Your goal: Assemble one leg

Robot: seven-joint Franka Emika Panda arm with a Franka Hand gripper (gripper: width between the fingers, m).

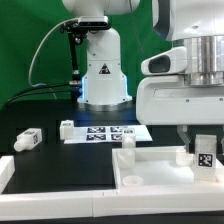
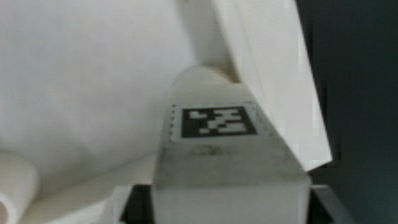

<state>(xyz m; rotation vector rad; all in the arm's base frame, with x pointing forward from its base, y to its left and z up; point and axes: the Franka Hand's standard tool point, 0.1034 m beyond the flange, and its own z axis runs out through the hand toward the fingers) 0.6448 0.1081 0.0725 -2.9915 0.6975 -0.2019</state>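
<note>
My gripper (image 1: 205,150) is shut on a white leg (image 1: 205,158) with a black-and-white tag and holds it upright at the right end of the large white tray (image 1: 150,178). In the wrist view the leg (image 2: 217,135) fills the gap between the dark fingers (image 2: 143,203), tag facing the camera, with its far end against the tray's inner corner (image 2: 107,90). I cannot tell whether it touches the tray. Another leg (image 1: 126,141) stands at the tray's far rim.
The marker board (image 1: 105,132) lies on the black table behind the tray. One loose leg (image 1: 27,140) lies at the exterior view's left and another (image 1: 67,128) stands by the board. The robot's base (image 1: 103,75) is behind.
</note>
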